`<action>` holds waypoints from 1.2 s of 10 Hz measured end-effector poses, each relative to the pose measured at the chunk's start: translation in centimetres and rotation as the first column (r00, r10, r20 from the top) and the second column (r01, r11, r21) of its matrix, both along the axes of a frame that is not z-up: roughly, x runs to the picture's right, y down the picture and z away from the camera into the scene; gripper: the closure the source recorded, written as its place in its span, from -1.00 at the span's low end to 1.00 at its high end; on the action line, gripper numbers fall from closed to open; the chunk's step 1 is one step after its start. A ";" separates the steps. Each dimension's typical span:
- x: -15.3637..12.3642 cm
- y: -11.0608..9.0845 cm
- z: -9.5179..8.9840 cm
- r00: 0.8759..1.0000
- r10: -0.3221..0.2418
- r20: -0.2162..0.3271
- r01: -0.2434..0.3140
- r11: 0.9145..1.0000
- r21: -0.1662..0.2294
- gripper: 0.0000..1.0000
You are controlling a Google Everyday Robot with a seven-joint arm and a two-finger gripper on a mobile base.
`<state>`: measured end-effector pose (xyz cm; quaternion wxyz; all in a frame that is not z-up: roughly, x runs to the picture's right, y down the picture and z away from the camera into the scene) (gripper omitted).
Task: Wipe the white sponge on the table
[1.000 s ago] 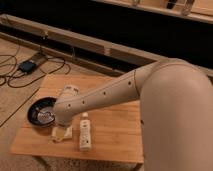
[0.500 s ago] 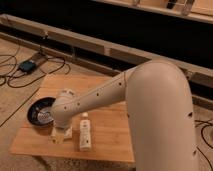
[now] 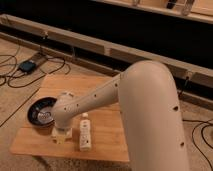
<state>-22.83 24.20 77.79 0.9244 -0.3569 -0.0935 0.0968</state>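
Observation:
The white sponge (image 3: 59, 136) lies on the light-brown wooden table (image 3: 107, 125), near its front left; only its off-white edges show under my arm's end. My gripper (image 3: 62, 131) points down right over the sponge, hidden by the wrist, and is still a little above it. The big beige arm reaches in from the right and covers the table's middle.
A dark bowl (image 3: 41, 111) sits on the table's left end, just left of the gripper. A white bottle with a cap (image 3: 84, 132) lies on the table right of the sponge. Cables and a dark box (image 3: 26, 66) lie on the floor at the left.
The gripper has come down nearly straight, to just above the sponge. The bowl and bottle have not moved.

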 end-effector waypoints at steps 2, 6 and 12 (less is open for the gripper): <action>-0.2 -0.1 0.8 1.000 -0.004 -0.004 0.004 1.000 0.005 -0.60; -0.2 -0.2 2.0 1.000 -0.003 -0.014 0.003 1.000 0.021 -0.60; 0.2 0.3 2.9 0.999 -0.002 -0.039 0.003 1.000 0.030 -0.60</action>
